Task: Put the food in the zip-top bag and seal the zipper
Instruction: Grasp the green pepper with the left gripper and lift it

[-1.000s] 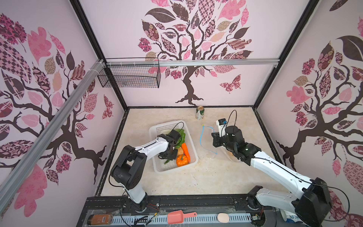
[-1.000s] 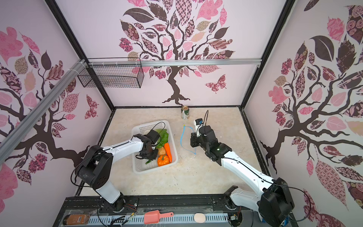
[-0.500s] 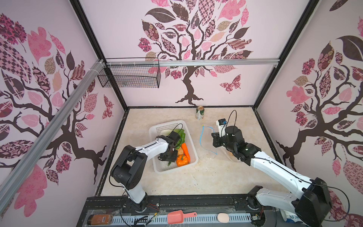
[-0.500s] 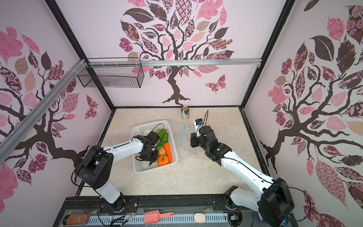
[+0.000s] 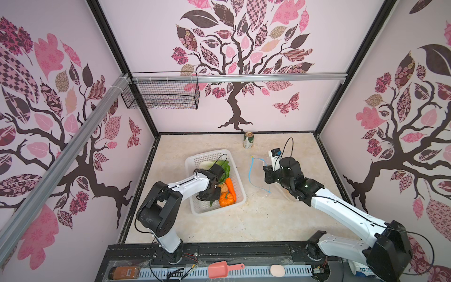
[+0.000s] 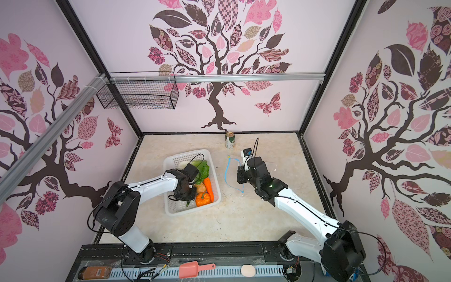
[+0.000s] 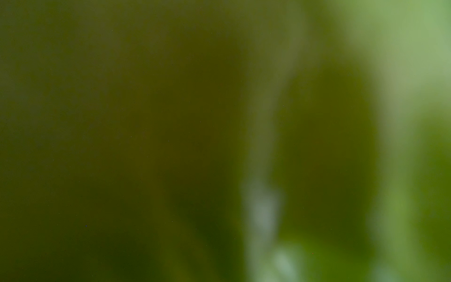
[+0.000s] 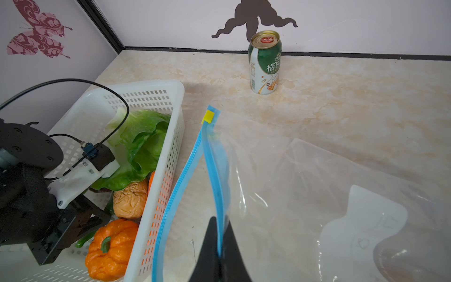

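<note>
1. Right gripper: pressed together on one zipper lip, mouth parted.
2. Zip-top bag, right of centre in both top views: limp, slippery film; grip the stiffer zipper.
3. Left gripper, in basket among food, frame centre: jaws unreadable; toys likely light, rigid.

One basket, one bag, one can, one lettuce, one carrot, one pumpkin, one potato, perhaps one pepper.
</note>
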Available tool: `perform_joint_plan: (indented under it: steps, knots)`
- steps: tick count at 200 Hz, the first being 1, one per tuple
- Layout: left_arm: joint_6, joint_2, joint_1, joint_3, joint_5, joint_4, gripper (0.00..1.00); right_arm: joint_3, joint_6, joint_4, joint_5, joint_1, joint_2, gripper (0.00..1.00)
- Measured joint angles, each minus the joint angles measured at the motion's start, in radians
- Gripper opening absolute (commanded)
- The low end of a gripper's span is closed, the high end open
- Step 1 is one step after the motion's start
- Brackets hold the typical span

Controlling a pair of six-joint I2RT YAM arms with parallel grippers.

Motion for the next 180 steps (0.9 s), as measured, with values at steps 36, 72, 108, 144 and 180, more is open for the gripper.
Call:
perform_joint_plan:
  steps: [36,72,108,144,180]
  knots:
    - [0.0,-0.06,0.0,-0.008,0.001,-0.039,0.05,-0.001,0.0,0.0,0.0,0.0,0.0,0.0]
    - [-0.001,-0.171,0.0,-0.008,0.005,-0.08,0.05,-0.001,0.0,0.0,0.0,0.0,0.0,0.0]
    - [-0.011,-0.253,0.0,-0.007,0.006,-0.091,0.05,-0.001,0.001,0.0,-0.001,0.0,0.0,0.0]
    - [-0.033,-0.309,0.0,0.0,0.007,-0.077,0.05,-0.001,0.006,0.0,-0.01,0.0,0.0,0.0]
    - [-0.051,-0.369,0.001,0.006,0.058,0.022,0.05,-0.001,0.02,0.0,-0.028,0.0,0.0,0.0]
